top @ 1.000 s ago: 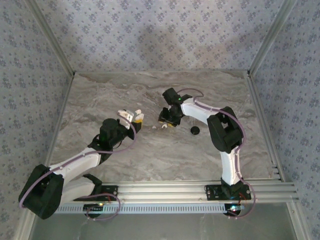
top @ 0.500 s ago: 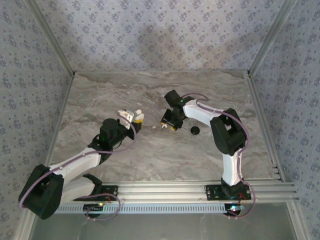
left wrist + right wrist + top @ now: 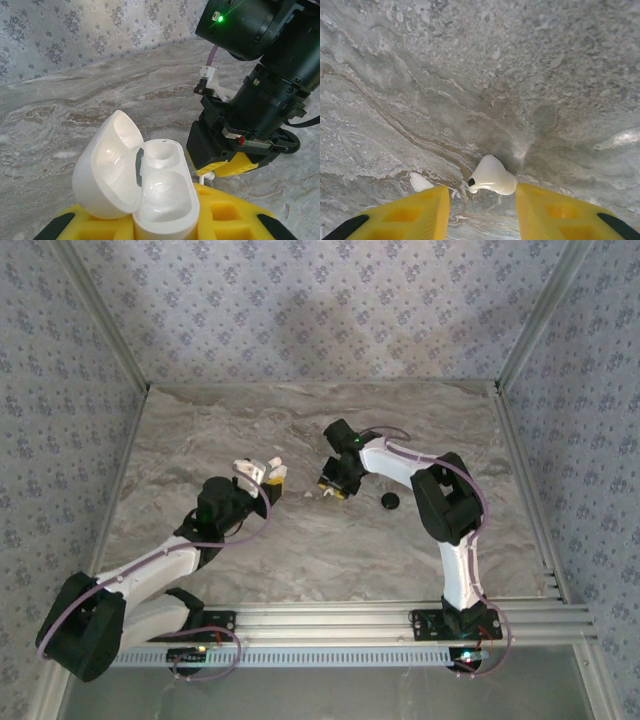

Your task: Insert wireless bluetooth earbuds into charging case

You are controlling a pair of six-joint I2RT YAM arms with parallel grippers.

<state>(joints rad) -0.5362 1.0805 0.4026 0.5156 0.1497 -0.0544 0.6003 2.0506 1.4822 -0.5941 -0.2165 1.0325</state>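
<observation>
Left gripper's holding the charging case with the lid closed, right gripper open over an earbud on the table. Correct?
Not quite. The lid is open, not closed: the left wrist view shows it flipped back off the charging case. The rest holds: the left gripper holds the charging case, and the right gripper is open over an earbud lying on the table.
</observation>
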